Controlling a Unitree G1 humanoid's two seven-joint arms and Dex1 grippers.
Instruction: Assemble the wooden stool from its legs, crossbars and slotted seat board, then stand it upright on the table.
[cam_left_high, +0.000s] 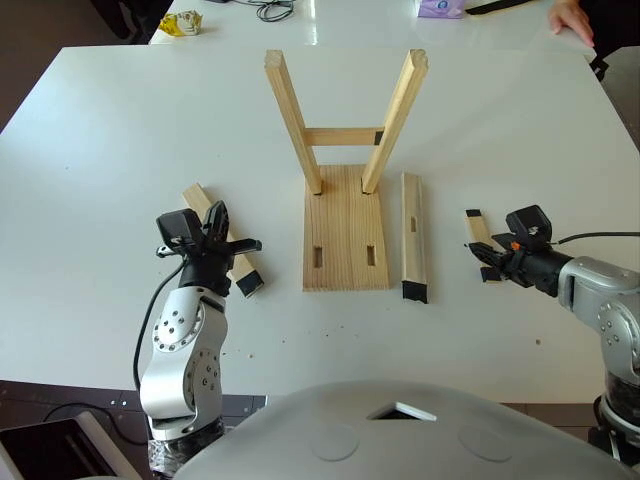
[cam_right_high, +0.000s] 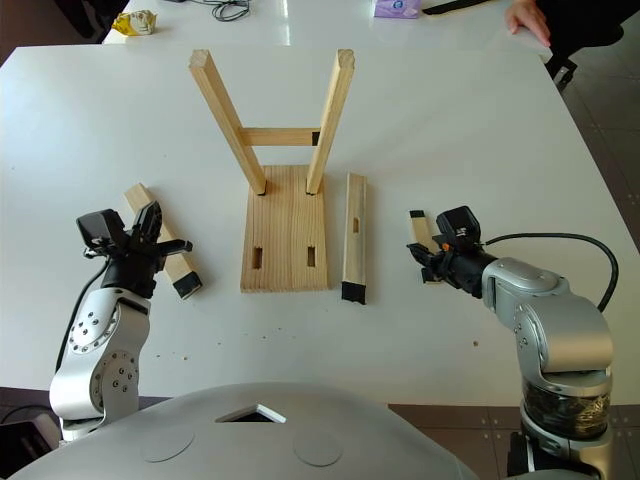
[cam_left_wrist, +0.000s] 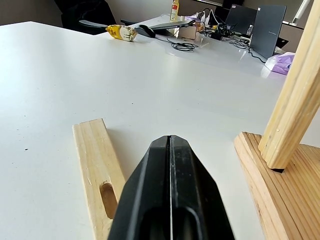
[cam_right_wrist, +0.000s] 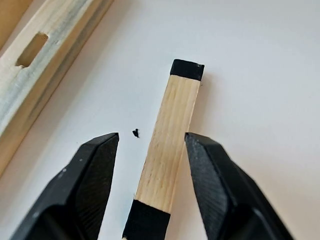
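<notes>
The slotted seat board (cam_left_high: 345, 235) lies flat mid-table. Two legs (cam_left_high: 292, 120) (cam_left_high: 396, 115) stand in its far slots, joined by a crossbar (cam_left_high: 343, 136). A loose leg (cam_left_high: 412, 237) lies along the board's right side. Another loose leg (cam_left_high: 232, 255) lies to the left, slotted side up (cam_left_wrist: 97, 170). My left gripper (cam_left_wrist: 170, 142) hovers just over it, shut with nothing between its fingers. A short crossbar (cam_right_wrist: 167, 145) with black ends lies at the right (cam_left_high: 476, 230). My right gripper (cam_right_wrist: 151, 136) is open, one finger on each side of the crossbar.
The white table (cam_left_high: 120, 130) has free room on both sides of the board. On the desk beyond it lie a yellow wrapper (cam_left_high: 181, 22), cables (cam_left_high: 275, 10) and a purple pack (cam_left_high: 440, 8). A person's hand (cam_left_high: 570, 18) rests at the far right corner.
</notes>
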